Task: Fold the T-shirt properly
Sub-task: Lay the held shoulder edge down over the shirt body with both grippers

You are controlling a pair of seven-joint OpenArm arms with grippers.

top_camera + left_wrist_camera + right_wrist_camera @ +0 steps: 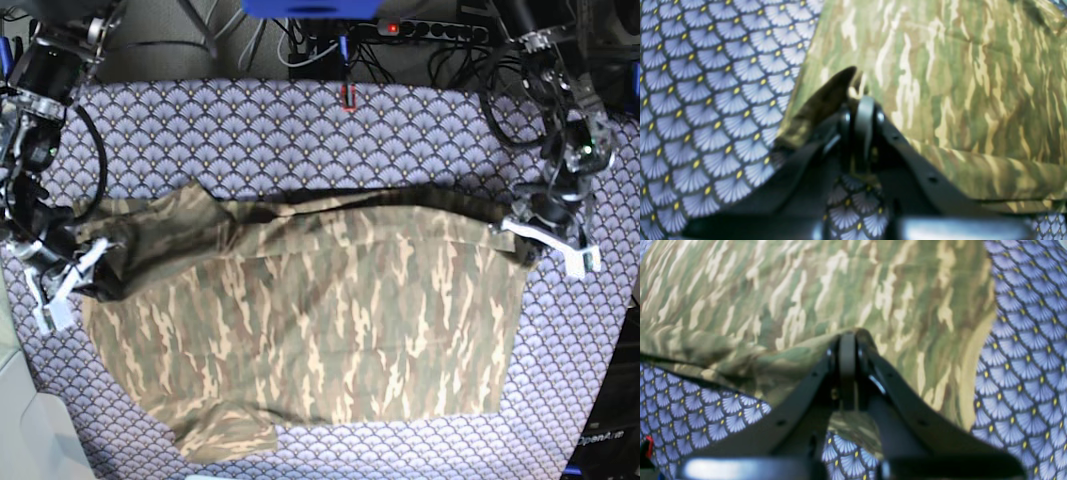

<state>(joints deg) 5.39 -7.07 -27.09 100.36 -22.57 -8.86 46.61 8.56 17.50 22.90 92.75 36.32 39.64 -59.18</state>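
The T-shirt (310, 320) lies spread across the middle of the tablecloth (300, 125). The right claw (88, 262) sits at the shirt's left edge in the base view, the left claw (520, 237) at its upper right corner.

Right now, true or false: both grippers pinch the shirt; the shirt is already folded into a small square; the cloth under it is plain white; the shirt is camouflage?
1. Both grippers pinch the shirt: true; left gripper and right gripper are each shut on an edge.
2. Folded into a small square: false; it lies mostly spread out.
3. The tablecloth is plain white: false; purple-grey fan scales.
4. Camouflage shirt: true.
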